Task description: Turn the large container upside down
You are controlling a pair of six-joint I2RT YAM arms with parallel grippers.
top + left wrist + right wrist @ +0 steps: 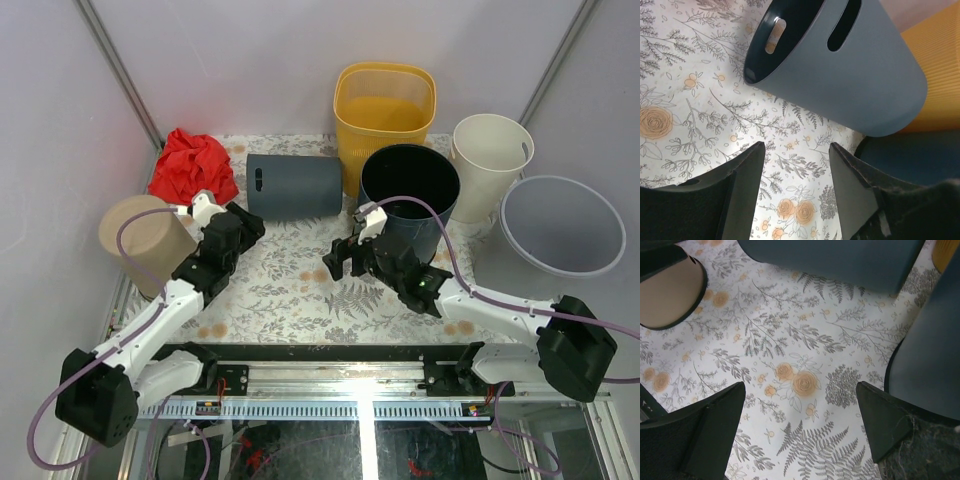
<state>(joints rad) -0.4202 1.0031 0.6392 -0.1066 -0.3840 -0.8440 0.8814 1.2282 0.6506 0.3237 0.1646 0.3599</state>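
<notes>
My left fingers (751, 167) are parted and hold nothing. The grey container (855, 75) lies on its side just beyond them, upper centre of frame, not touching. My right fingers (722, 412) are spread wide and empty over the floral tabletop (790, 345).

We've got a floral-print table (290, 285) here: red cloth (192, 167), grey bin (295, 186) lying on its side, yellow basket (385, 112) and dark bin (405, 175) standing upright.
</notes>
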